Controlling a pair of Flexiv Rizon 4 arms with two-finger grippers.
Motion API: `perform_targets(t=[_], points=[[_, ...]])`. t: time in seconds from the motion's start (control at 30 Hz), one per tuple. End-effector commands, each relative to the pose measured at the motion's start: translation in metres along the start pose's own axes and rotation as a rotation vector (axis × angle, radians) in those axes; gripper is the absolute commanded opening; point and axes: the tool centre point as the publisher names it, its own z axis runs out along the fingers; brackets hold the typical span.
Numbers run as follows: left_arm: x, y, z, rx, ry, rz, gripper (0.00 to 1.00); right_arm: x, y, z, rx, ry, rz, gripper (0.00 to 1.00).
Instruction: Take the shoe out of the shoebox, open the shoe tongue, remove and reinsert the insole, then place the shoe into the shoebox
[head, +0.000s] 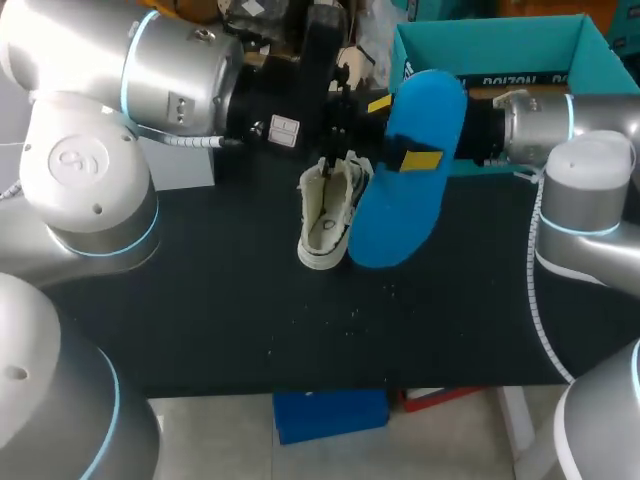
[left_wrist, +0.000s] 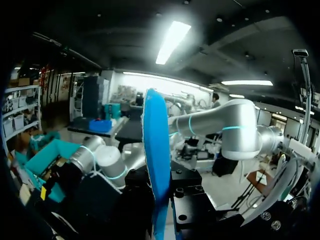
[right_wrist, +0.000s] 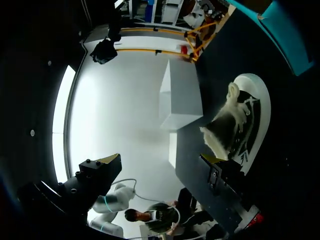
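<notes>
Insole (head: 410, 185) upright, clamped in left pincer (left_wrist: 159, 200); right pincer (right_wrist: 161, 161) gapes, shoe (head: 325, 215) ahead.

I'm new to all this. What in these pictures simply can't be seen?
- Right gripper: in the head view, hidden behind the blue insole.
- Shoebox floor: head view, blocked by the right arm.
- Inside of the shoe: right wrist view, covered by its tongue; head view, too small.
</notes>
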Motion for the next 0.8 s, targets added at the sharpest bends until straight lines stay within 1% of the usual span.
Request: perform_targets(t=[0.03, 0.1, 0.13, 0.7, 0.73, 0.8], points=[[-0.004, 0.015, -0.006, 0.060, 0.012, 0.003, 0.00, 0.000, 0.000, 0.001, -0.002, 0.000, 0.000, 1.00], [-0.006, 0.014, -0.011, 0.094, 0.036, -0.020, 0.00, 0.000, 0.000, 0.001, -0.002, 0.000, 0.000, 1.00], [-0.008, 0.013, -0.013, 0.136, 0.049, -0.042, 0.00, 0.000, 0.000, 0.001, -0.002, 0.000, 0.000, 1.00], [-0.008, 0.013, -0.013, 0.136, 0.049, -0.042, 0.00, 0.000, 0.000, 0.001, -0.002, 0.000, 0.000, 1.00], [-0.008, 0.021, -0.010, 0.153, 0.047, -0.011, 0.00, 0.000, 0.000, 0.001, -0.002, 0.000, 0.000, 1.00], [-0.010, 0.040, -0.006, 0.159, 0.028, 0.050, 0.00, 0.000, 0.000, 0.001, -0.002, 0.000, 0.000, 1.00]])
